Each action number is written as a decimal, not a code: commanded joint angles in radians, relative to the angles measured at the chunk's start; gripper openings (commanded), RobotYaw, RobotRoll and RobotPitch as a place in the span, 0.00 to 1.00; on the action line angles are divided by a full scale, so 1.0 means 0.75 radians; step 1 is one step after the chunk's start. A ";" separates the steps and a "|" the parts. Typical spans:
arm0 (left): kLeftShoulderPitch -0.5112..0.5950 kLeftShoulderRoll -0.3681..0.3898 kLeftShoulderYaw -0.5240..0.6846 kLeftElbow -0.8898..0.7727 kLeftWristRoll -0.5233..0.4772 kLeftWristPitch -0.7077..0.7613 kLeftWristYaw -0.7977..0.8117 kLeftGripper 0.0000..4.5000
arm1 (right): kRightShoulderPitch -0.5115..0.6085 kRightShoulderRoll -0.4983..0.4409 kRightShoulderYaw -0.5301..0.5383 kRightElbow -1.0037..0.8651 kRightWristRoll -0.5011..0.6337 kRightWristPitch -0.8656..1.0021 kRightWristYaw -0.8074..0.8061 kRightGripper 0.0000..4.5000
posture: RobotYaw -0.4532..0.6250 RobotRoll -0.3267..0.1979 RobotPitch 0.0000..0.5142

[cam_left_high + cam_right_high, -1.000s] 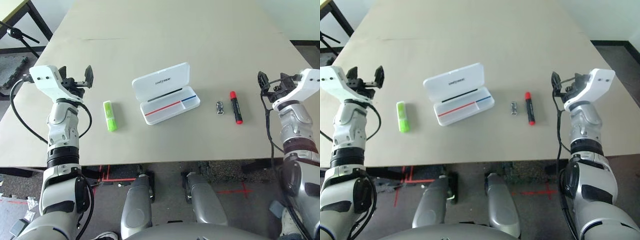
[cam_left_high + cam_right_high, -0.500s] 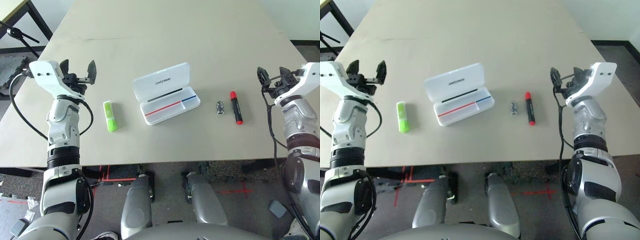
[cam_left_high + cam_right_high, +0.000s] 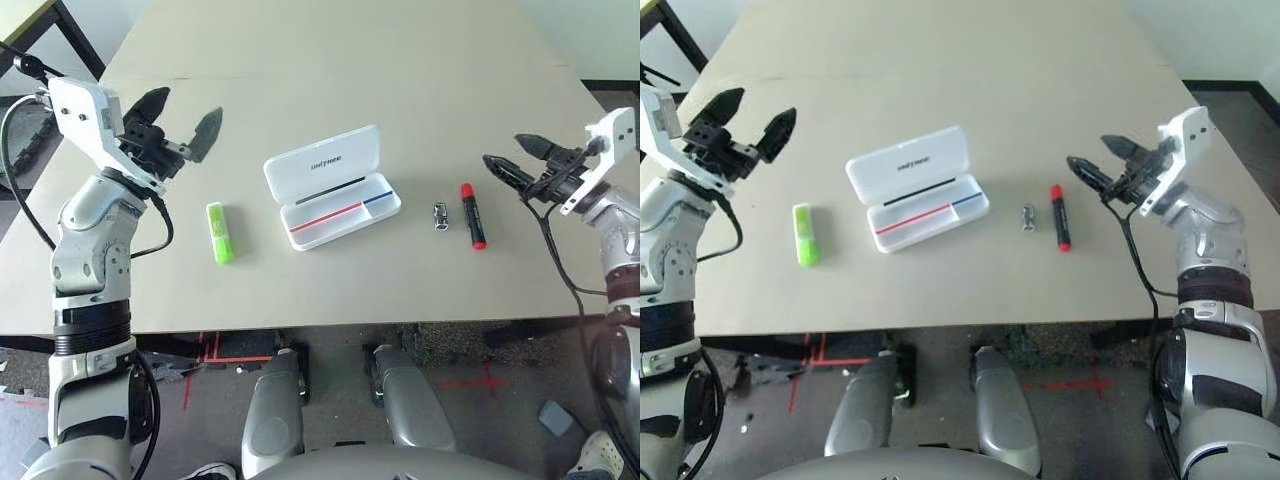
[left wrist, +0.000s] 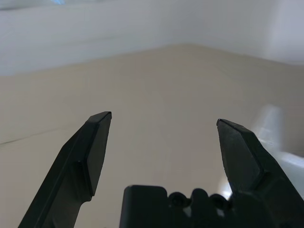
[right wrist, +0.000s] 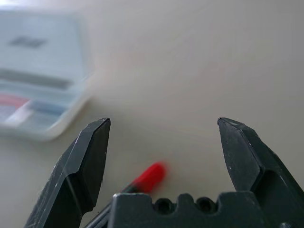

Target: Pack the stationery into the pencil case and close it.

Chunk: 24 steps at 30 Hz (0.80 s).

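The pencil case lies open at table centre, lid tipped back toward 12 o'clock, tray exposed to receive items. The highlighter lies at its 9 o'clock; the clip and marker lie at 3 o'clock. Neither gripper touches anything. Left gripper: fingers spread, empty, the highlighter well apart at its 5 o'clock. Right gripper: fingers spread, empty, the marker near at its 8 o'clock.
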 commanded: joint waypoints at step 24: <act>0.103 0.043 -0.625 -0.242 0.162 0.203 -0.246 1.00 | 0.067 -0.025 0.170 -0.287 0.009 0.248 0.196 1.00 | 0.38 0.62 0.43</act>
